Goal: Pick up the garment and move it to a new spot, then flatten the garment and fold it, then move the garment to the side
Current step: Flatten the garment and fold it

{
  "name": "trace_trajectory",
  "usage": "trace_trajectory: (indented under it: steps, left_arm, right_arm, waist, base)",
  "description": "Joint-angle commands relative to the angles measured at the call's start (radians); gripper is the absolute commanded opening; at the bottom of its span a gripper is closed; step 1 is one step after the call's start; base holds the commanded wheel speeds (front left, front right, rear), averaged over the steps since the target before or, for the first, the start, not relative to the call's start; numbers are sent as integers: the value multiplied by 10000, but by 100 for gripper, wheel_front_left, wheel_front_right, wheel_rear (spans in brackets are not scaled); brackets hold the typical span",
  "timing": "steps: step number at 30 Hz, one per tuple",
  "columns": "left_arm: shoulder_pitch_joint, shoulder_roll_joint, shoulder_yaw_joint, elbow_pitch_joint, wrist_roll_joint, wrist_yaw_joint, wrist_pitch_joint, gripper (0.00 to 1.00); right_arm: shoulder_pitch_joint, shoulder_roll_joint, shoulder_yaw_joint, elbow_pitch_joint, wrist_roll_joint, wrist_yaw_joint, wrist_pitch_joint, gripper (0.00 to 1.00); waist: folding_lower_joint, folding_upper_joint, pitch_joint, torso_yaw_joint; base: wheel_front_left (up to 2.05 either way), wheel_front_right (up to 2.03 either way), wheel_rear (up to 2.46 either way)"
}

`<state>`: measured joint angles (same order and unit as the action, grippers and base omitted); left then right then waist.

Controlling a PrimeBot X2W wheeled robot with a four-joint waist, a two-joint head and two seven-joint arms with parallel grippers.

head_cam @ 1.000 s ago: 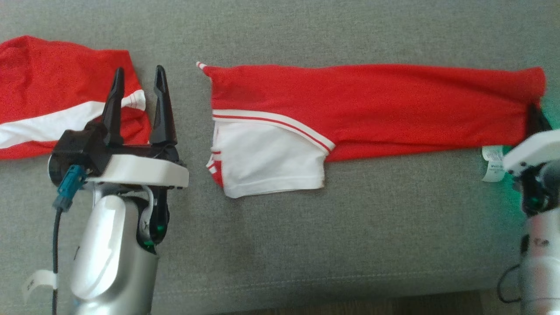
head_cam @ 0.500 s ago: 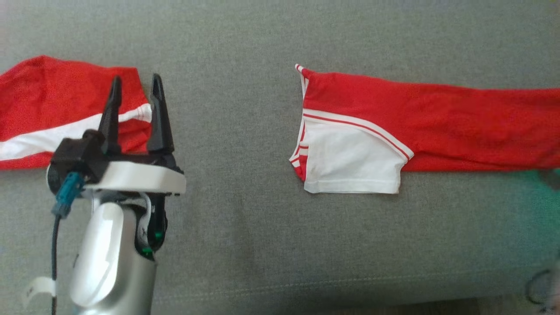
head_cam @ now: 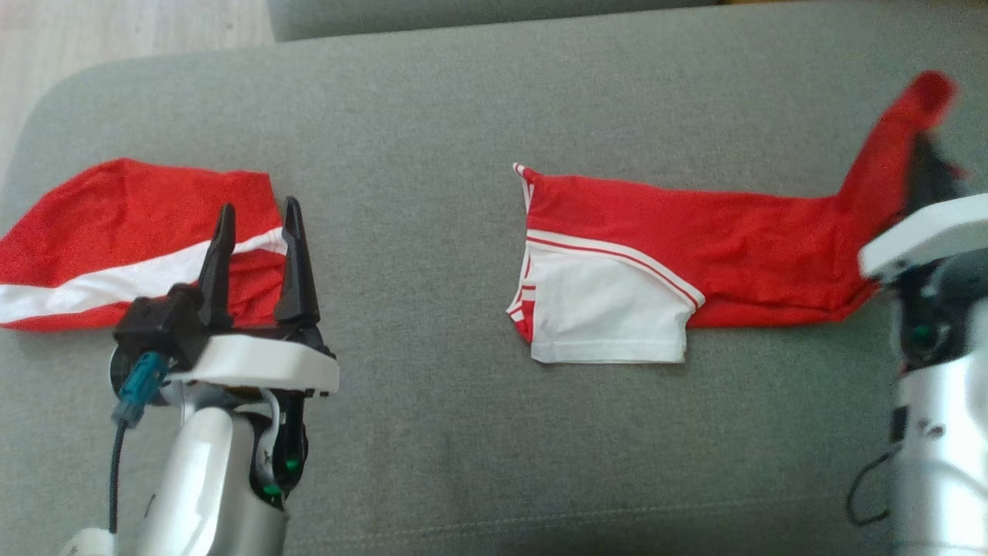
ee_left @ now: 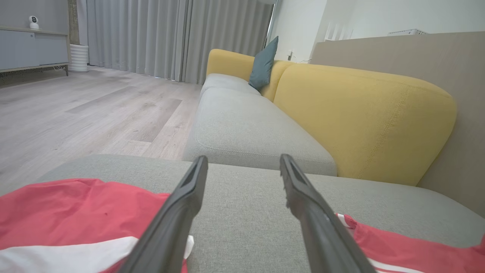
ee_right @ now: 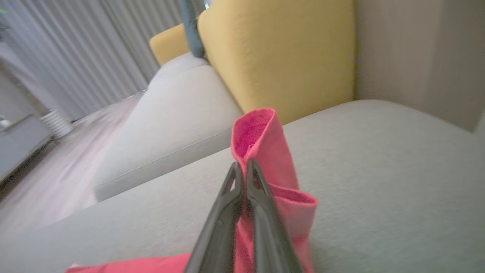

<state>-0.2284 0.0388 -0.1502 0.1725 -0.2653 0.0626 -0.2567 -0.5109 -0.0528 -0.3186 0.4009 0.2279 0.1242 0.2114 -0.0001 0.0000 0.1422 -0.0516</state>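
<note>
The garment [head_cam: 695, 239], red with a white sleeve panel and striped trim, lies as a long folded strip across the grey cushion [head_cam: 463, 116]. Its right end is lifted off the cushion, and my right gripper [head_cam: 922, 166] is shut on that end. In the right wrist view the fingers [ee_right: 243, 165] pinch the upright red cloth [ee_right: 261, 140]. My left gripper [head_cam: 258, 207] stands open above the right edge of a second red and white garment [head_cam: 116, 224], holding nothing. The left wrist view shows its fingers [ee_left: 243, 159] apart over bare cushion.
A yellow backrest [ee_left: 360, 113] with a teal pillow [ee_left: 263, 68] runs along another grey seat beyond the cushion. Wooden floor [ee_left: 75, 113] lies past the cushion's left end. The cushion's front seam runs near the bottom of the head view.
The head camera has shifted. My right gripper has pulled the garment to the right, away from the left gripper, and raised its right end off the cushion. The left gripper stays open.
</note>
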Motion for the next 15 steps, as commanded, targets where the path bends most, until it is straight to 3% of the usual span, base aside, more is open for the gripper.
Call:
trace_trajectory:
  steps: [1, 8, 15]
  left_arm:
    - [-184, 115, 245, -312, -37, 56, -51, 100]
    - [28, 114, 175, -328, -115, 116, -51, 100]
    - [-108, 114, -82, -297, -164, 146, -51, 100]
  right_arm:
    - [-47, 21, 809, -567, 631, 65, 110, 0]
    - [550, 24, 3572, -813, 3107, 65, -325, 0]
    - [216, 25, 6437, 643, 4779, 65, -1849, 0]
  waist:
    - [1, 0, -165, 110]
    - [1, 0, -286, 302]
    - [1, 0, 39, 655]
  base:
    - [0, 0, 0]
    - [0, 0, 0]
    - [0, 0, 0]
